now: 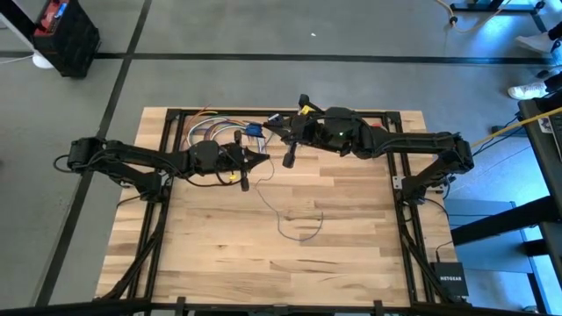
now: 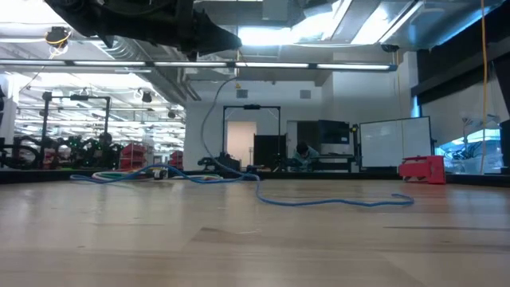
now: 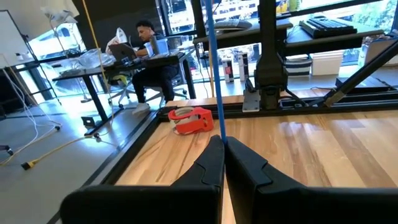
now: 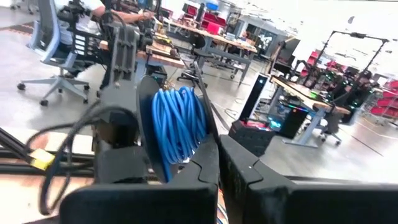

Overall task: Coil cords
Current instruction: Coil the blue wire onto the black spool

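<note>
The cord is very thin and blue. One stretch lies in loose curves on the table [image 1: 297,230], also in the low view [image 2: 319,201], and rises in a slack bend [image 2: 209,119] to my left gripper [image 1: 262,158]. That gripper is shut on the cord [image 3: 214,93] above the table's middle. My right gripper [image 1: 274,125] is just beyond it toward the far edge, shut on the black round spool [image 4: 180,127], which has several turns of blue cord wound on it. A small red object [image 3: 191,120] lies on the table's right part. My left gripper pinches the cord between its two fingertips [image 3: 219,142], partway along its length. The fingers lie about level and point toward the table's right. One stretch runs straight on from the tips [image 3: 210,50]; the other hangs slack down to the table. My right gripper holds the spool by its black rim [image 4: 208,140], pinched between its two fingers. The spool is lifted clear of the table and stands on edge in the hold, its wound cord [image 4: 177,121] facing the camera. The place of contact itself is hidden behind the fingers.
A bundle of thicker multicoloured cables [image 1: 211,133] lies at the far left of the table, beside my left arm. The near half of the wooden table [image 1: 263,272] bears only the cord's loops. A black frame [image 1: 395,114] rims the table. A person sits at a desk beyond the table.
</note>
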`<state>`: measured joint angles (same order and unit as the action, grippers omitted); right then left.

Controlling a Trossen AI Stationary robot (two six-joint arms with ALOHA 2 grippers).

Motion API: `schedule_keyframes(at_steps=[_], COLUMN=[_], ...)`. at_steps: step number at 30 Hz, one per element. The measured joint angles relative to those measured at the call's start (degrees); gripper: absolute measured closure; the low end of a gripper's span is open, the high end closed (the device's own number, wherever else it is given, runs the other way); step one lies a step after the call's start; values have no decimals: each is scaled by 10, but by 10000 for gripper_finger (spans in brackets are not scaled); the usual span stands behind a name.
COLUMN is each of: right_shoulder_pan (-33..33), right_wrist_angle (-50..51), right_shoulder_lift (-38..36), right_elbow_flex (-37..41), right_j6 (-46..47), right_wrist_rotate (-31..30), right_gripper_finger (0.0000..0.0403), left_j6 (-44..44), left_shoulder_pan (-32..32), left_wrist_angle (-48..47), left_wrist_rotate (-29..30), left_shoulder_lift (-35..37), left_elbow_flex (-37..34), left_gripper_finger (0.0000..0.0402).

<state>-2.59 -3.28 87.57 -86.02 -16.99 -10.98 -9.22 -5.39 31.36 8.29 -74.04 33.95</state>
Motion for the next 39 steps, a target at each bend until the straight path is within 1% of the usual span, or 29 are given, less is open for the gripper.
schedule_keyframes(at_steps=[2, 4, 9, 13, 19, 23, 26, 28, 31, 33, 36, 39], right_shoulder_pan=[0, 0, 19, 42, 69, 65, 52, 42, 29, 20, 9, -1], right_wrist_angle=[1, 18, 72, 119, 192, 214, 212, 201, 183, 171, 142, 114], right_shoulder_lift=[0, 0, -2, -4, 0, 26, 56, 78, 113, 134, 163, 188], right_elbow_flex=[-1, -1, -4, -6, -7, -7, -7, -8, -8, -7, -7, -5], right_j6=[0, 1, 2, 3, 3, 13, 15, 15, 12, 9, 7, 6], right_wrist_rotate=[4, 5, -3, -32, -123, -131, -134, -135, -137, -143, -173, -195], right_gripper_finger=[400, 400, 400, 400, 400, 400, 400, 400, 400, 400, 400, 400], left_j6=[0, -5, -25, -36, -44, -41, -30, -18, -2, 7, 36, 59], left_shoulder_pan=[-6, -12, -37, -63, -104, -116, -117, -116, -115, -115, -115, -115], left_wrist_angle=[-3, -18, -92, -181, -301, -342, -351, -352, -351, -347, -337, -312], left_wrist_rotate=[4, 21, 43, 58, 65, 65, 66, 67, 64, 63, 62, 22], left_shoulder_lift=[1, 9, 69, 148, 291, 376, 415, 428, 427, 416, 392, 358], left_elbow_flex=[0, -2, -3, -3, -3, -3, -3, -3, -3, -3, -3, -3], left_gripper_finger=[400, 400, 400, 400, 400, 400, 400, 400, 400, 400, 400, 400])
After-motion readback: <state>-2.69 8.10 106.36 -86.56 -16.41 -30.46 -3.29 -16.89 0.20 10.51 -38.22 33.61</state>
